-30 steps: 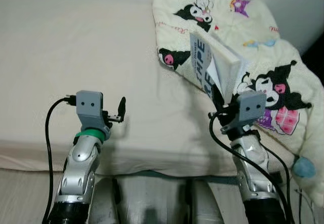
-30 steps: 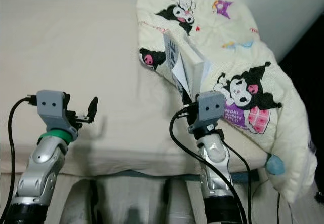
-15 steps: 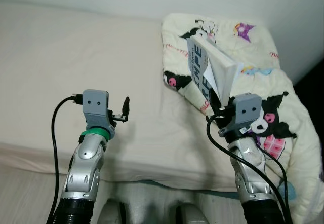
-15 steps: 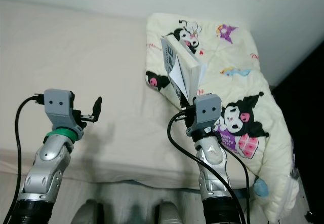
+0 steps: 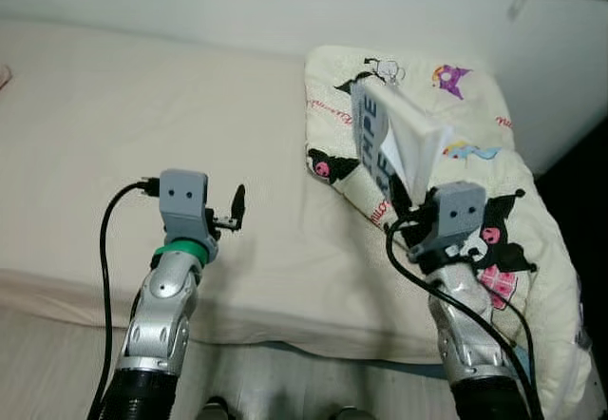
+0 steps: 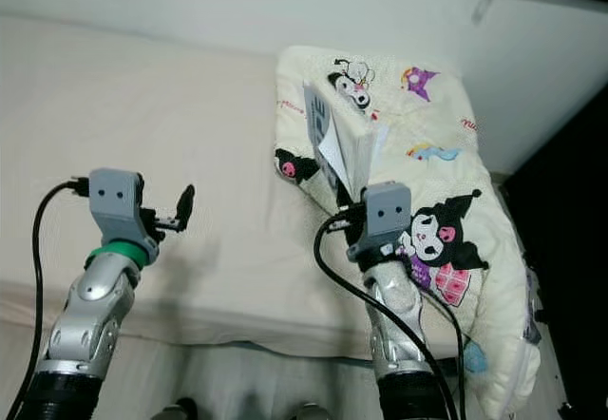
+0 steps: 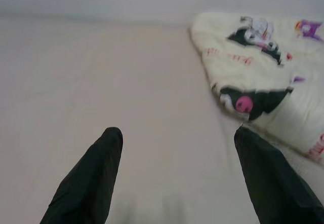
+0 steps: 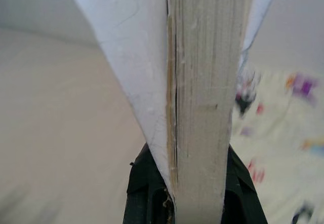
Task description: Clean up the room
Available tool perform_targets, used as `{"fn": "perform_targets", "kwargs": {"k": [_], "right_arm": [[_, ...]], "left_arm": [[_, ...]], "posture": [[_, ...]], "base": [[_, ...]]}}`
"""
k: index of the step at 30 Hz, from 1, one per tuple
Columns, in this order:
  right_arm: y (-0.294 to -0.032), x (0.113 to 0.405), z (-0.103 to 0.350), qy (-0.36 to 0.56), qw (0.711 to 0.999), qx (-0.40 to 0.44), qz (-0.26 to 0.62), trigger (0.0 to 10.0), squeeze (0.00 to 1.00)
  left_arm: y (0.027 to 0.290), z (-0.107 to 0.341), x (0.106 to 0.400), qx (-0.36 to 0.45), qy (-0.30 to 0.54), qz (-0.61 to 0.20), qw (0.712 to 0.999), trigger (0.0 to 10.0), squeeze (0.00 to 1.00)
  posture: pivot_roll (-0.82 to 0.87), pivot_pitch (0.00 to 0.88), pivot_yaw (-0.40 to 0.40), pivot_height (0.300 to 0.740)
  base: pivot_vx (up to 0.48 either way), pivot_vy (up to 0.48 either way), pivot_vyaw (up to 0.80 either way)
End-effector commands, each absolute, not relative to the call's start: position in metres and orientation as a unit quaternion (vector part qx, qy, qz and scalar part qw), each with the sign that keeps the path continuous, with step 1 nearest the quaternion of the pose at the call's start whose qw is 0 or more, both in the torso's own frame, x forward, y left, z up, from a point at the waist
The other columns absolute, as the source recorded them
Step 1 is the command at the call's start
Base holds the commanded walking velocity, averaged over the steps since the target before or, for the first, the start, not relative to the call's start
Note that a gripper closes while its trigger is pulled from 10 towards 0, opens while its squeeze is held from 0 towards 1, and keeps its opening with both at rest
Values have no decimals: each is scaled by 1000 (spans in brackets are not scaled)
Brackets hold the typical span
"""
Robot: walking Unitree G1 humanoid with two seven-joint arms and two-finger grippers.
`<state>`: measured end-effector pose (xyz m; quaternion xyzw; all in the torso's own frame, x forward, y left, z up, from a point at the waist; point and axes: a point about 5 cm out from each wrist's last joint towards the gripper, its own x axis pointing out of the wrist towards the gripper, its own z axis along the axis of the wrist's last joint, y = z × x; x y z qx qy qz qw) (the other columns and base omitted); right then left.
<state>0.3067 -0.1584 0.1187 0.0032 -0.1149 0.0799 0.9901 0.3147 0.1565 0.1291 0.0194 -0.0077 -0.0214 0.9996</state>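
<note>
A thick paperback book (image 5: 394,140) with a grey-and-white cover stands upright in the air over the bed, and my right gripper (image 5: 407,209) is shut on its lower edge. The right wrist view looks along the book's page block (image 8: 207,82), with a black finger (image 8: 142,183) on each side. My left gripper (image 5: 235,213) is held up above the beige mattress (image 5: 142,135), open, with nothing between its fingers (image 7: 86,183).
A cream quilt (image 5: 475,154) printed with black cartoon figures lies bunched on the right half of the bed and hangs over its front edge. A pale wall (image 5: 285,2) runs behind the bed. A dark gap (image 6: 570,230) lies at the far right.
The camera has pulled back and tilted up, so more of the bed and wall show. My right gripper still holds the book raised. The left gripper stays open.
</note>
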Motion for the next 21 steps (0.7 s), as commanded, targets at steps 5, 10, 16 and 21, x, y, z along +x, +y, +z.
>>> {"fn": "perform_targets", "kwargs": {"k": [5, 10, 16, 21], "right_arm": [[-164, 299, 99, -78, 994, 28, 64, 10000, 0], [-164, 299, 98, -77, 995, 33, 61, 10000, 0], [-165, 301, 97, -77, 995, 37, 57, 10000, 0], [-165, 301, 97, -77, 995, 38, 57, 10000, 0]], "left_arm": [[154, 116, 311, 29, 13, -30, 999, 10000, 0], [152, 115, 312, 26, 14, -34, 999, 10000, 0], [147, 118, 314, 34, 9, -49, 998, 10000, 0], [145, 117, 313, 40, 9, -56, 998, 10000, 0]], "posture": [[12, 93, -9, 740], [12, 92, -7, 740], [14, 93, -6, 740], [14, 94, -6, 740]], "base": [[0, 0, 0], [0, 0, 0], [0, 0, 0], [0, 0, 0]]}}
